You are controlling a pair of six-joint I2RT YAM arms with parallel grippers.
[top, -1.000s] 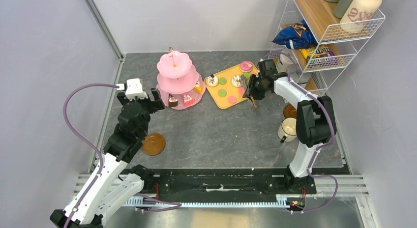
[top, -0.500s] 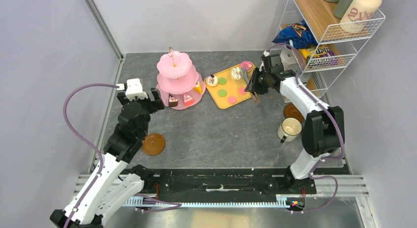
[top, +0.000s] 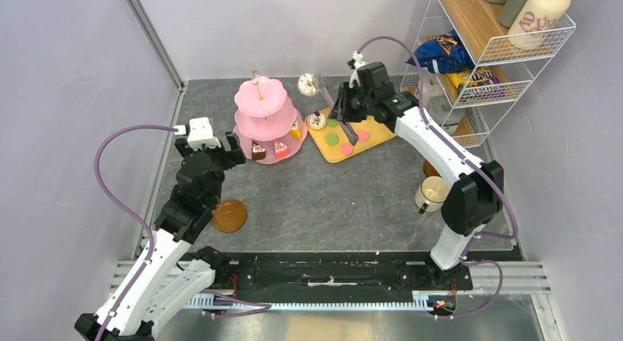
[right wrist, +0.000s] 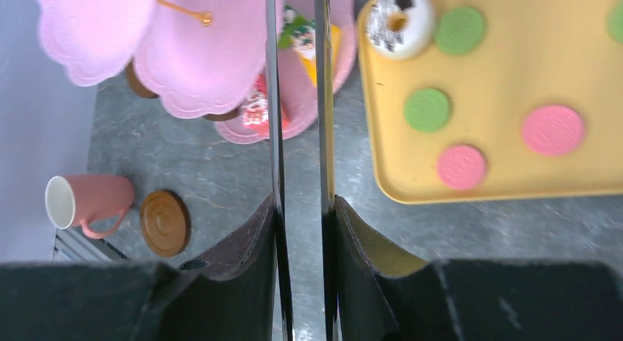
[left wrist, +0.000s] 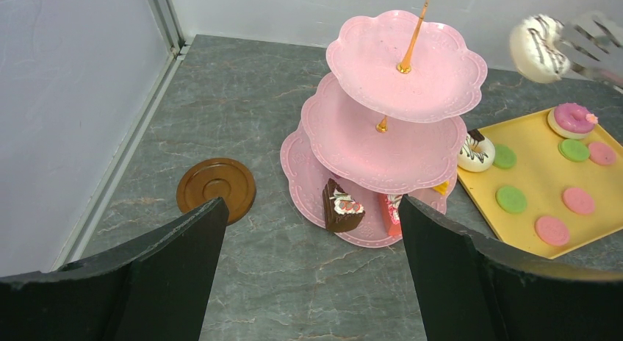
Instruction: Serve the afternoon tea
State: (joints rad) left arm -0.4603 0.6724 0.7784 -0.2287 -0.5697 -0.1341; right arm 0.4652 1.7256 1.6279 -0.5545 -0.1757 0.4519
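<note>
I see right fingers [top: 334, 117] pinched on tongs gripping white drizzled donut [top: 308, 84], held in air at 2 o'clock of pink stand [top: 261, 98], above worktop [top: 330, 201]. At stand's 8 o'clock, left fingers [top: 236, 150] spread wide, holding nothing.

Tiered stand [left wrist: 397, 135]: pink plastic, smooth, low sheen, embossed scalloped rims; centre rod [left wrist: 415, 32] gold metal look. Tray [left wrist: 540, 176]: yellow, smooth, matt. Saucer [left wrist: 216, 188]: brown wood look, satin, ringed. Donut [left wrist: 538, 49]: glossy white icing, dark stripes. Tabletop [left wrist: 242, 106]: grey stone look, veined, matt. My left fingers [left wrist: 169, 282] and right fingers [right wrist: 242, 245]: black matt plastic. Tongs [right wrist: 322, 98]: thin, dark, smooth blades
</note>
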